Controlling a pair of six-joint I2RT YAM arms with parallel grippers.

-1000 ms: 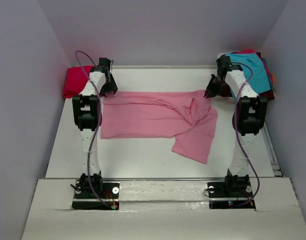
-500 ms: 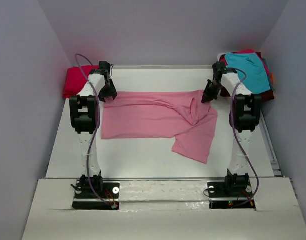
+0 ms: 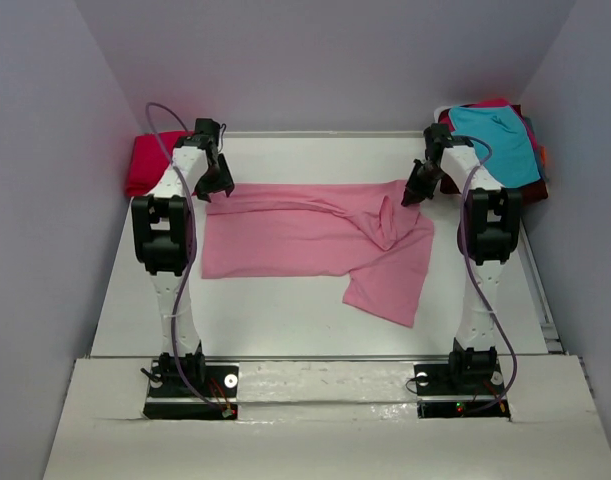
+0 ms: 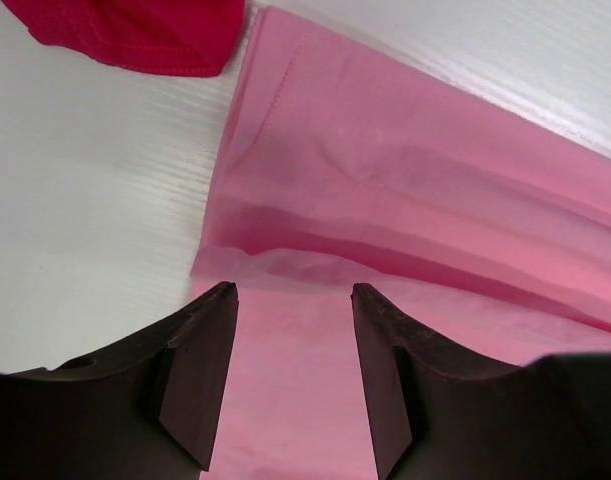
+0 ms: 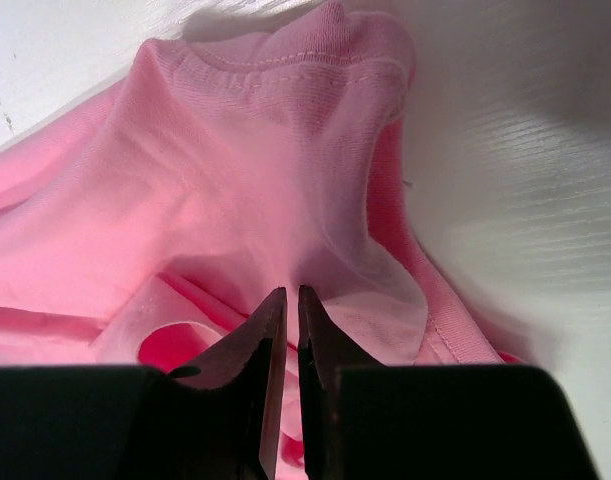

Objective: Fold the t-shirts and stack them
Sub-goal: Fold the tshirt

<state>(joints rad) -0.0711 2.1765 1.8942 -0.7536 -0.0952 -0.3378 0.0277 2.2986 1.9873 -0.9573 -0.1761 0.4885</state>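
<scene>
Pink tee (image 3: 305, 235), bunched — R gripper (image 5: 291, 296) shut just over it

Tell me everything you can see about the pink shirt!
The pink t-shirt is soft, thin, cotton-looking cloth in plain light pink. It lies spread sideways on the white table, wrinkled, with one part flopped toward the near right. A ribbed, stitched band, likely the collar, sits at its far right corner. The right fingers are shut over the cloth just below that band. The left fingers stand open over its left end, near a hemmed edge.
</scene>
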